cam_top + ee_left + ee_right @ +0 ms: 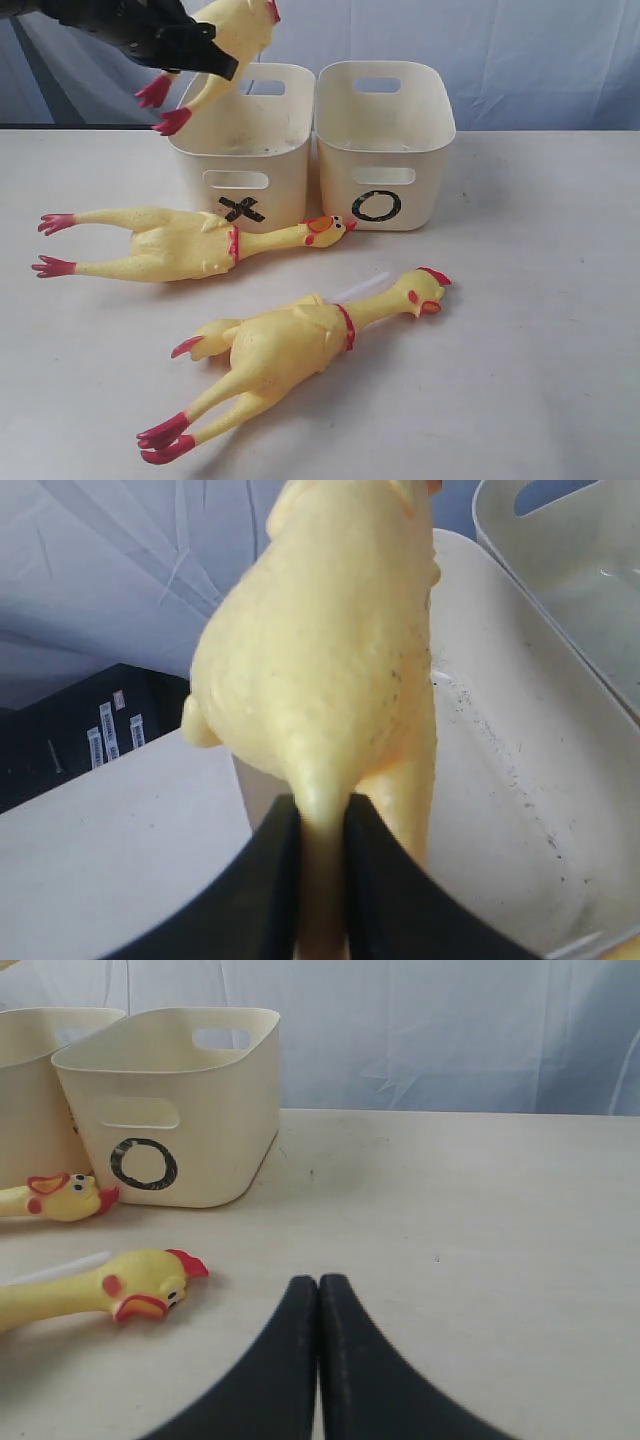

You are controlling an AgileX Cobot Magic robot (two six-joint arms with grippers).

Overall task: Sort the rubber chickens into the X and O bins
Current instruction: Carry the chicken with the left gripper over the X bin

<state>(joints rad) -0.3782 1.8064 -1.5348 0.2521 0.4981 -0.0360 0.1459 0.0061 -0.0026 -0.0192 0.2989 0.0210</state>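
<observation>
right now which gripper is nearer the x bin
Left. The left gripper holds a chicken right above the X bin; the right gripper is low over the table, farther off, in front and to the right of the O bin.

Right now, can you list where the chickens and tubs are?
Held: yellow rubber chicken toy, pinched by the left fingers over the cream plastic X tub
Second chicken: lying in front of the X tub
Third chicken: lying nearest the camera, white tube at its neck
Cream plastic O tub: beside the X tub
Right fingers: shut, holding nothing
</observation>
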